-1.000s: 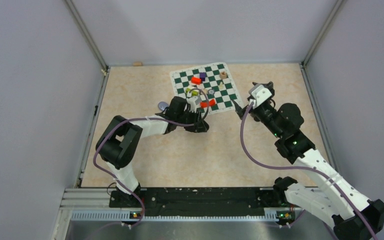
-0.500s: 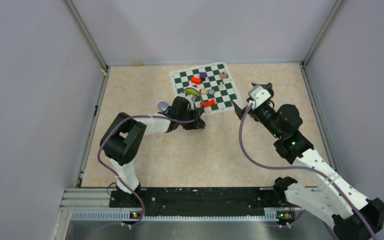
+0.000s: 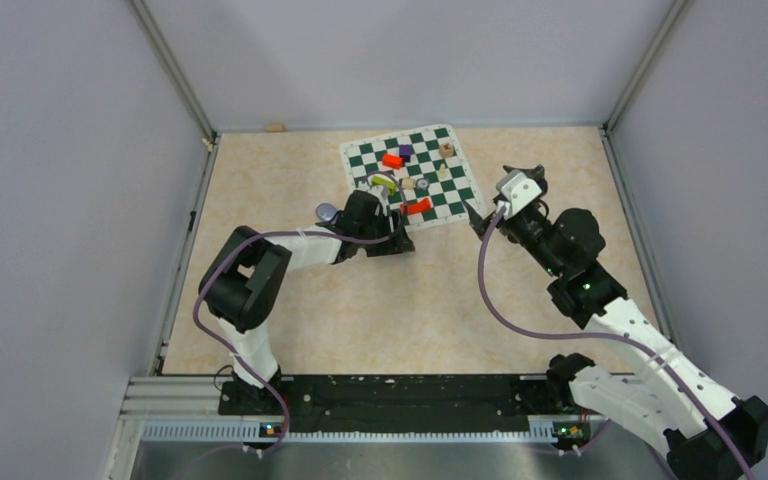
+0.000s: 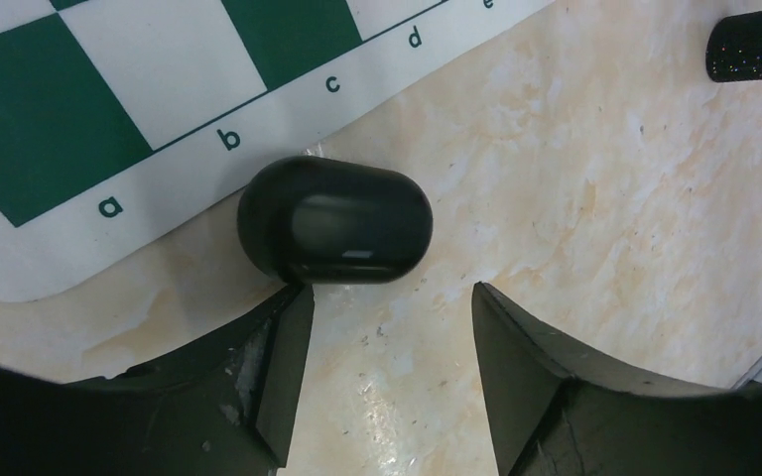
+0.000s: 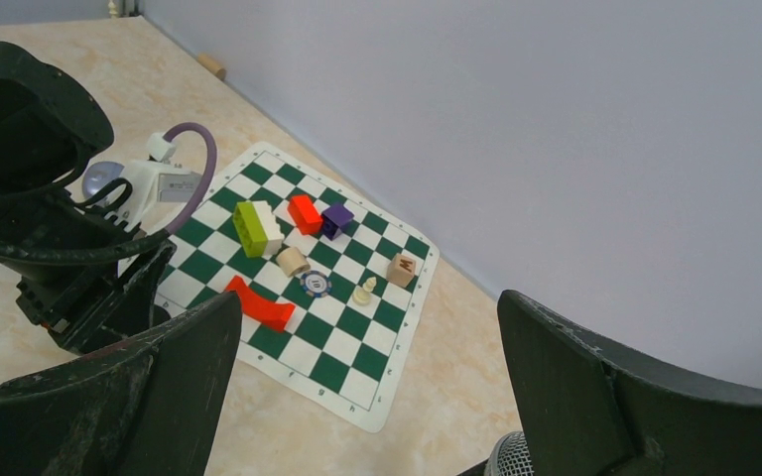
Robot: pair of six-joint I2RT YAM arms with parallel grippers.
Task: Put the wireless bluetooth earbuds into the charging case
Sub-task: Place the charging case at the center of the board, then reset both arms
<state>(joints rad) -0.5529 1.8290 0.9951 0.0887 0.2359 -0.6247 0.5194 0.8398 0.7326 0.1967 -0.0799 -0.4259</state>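
The top camera sits high behind my bases, looking down on the whole table (image 3: 290, 300). My left wrist camera looks down at a slant, very close, past my left fingers (image 4: 278, 367) onto the edge of the chessboard (image 4: 79, 99). My right wrist camera looks from farther off across that same chessboard (image 5: 337, 337), my left arm (image 5: 30, 129) included.

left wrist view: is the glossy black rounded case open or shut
Shut: the glossy black rounded case shows one smooth unbroken shell, no lid raised, no cavity in sight. It lies ahead of the open left gripper.
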